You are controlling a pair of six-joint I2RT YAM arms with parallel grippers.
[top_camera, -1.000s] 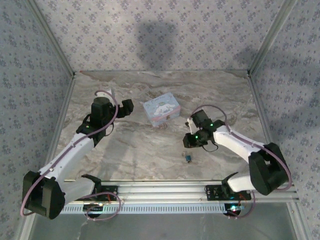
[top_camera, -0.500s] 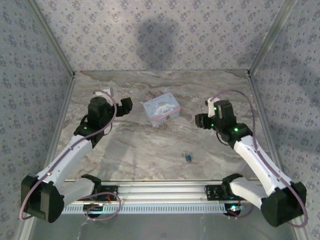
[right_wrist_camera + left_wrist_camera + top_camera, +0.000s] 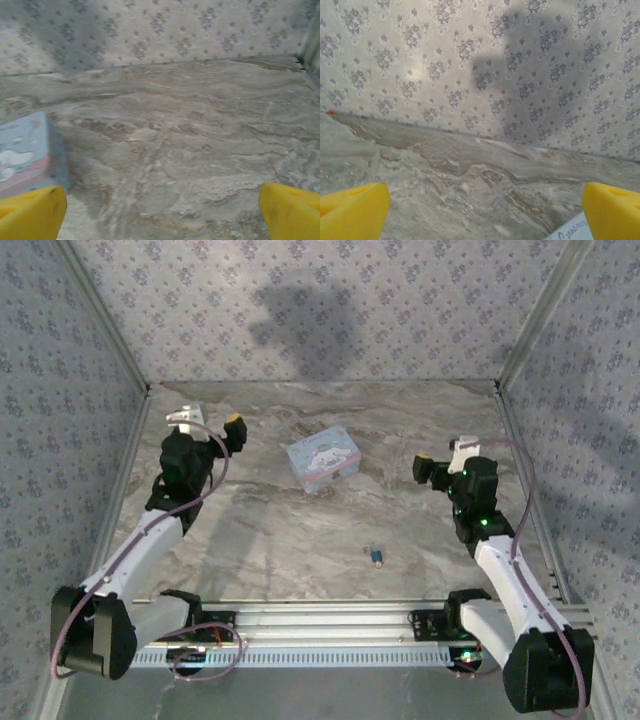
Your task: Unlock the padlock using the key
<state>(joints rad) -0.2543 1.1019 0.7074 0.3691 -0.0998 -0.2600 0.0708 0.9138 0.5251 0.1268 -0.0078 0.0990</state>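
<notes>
1. Left gripper (image 3: 481, 212): spread wide, yellow fingers (image 3: 351, 212) sitting at the two lower corners of the left wrist view, bare marble between them, nothing gripped.
2. Right gripper (image 3: 160, 210): likewise wide apart, yellow fingertips (image 3: 291, 209) at the lower corners of the right wrist view, nothing held.
3. Just beyond the left gripper: veined marble table (image 3: 470, 165) running up to a patterned back wall (image 3: 470, 65), with a pale printed corner of the tin (image 3: 567, 231) poking in at the bottom edge, close beside the right-hand finger.
4. Just beyond the right gripper: the same marble, and the pale blue cartoon-printed tin at the left edge, resting flat, just above the left-hand fingertip; not touching it.
5. Seen from above: left gripper (image 3: 232, 428) raised over the left rear of the table, right gripper (image 3: 425, 466) over the right side and turned toward the back wall; the tin stands between the two near the rear centre.
6. Padlock (image 3: 376, 557): tiny, dark teal-blue, lying on the marble toward the front, right of centre, well apart from both grippers and from the tin, near the rail (image 3: 330, 615).
7. Key: too small to make out.
8. Further out: white arm links sloping back to dark bases on the rail.
</notes>
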